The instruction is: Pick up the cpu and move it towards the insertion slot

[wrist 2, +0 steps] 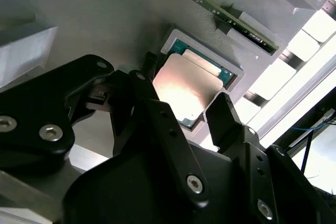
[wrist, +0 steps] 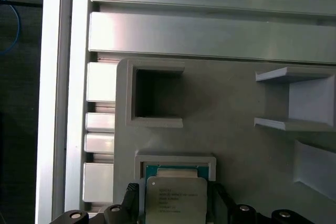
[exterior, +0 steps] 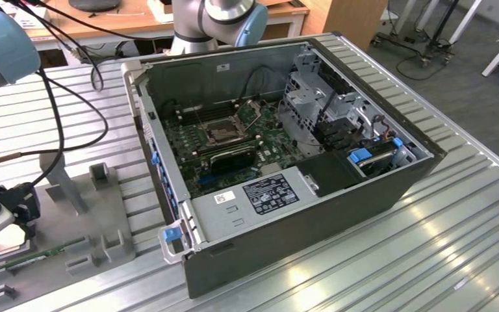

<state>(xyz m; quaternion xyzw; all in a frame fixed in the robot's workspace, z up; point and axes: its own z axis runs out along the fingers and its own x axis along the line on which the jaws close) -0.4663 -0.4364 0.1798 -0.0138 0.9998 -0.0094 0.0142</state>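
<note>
Ribbed metal table carries a grey tray and an open computer case. The gripper hangs low over the tray, and the insertion slot lies well apart from the tray, inside the case. In the second wrist view the gripper is open around the cpu, which sits in a tray recess. In the first wrist view the cpu is not held yet; I think it may tilt, catch the recess wall and slip out.
</note>
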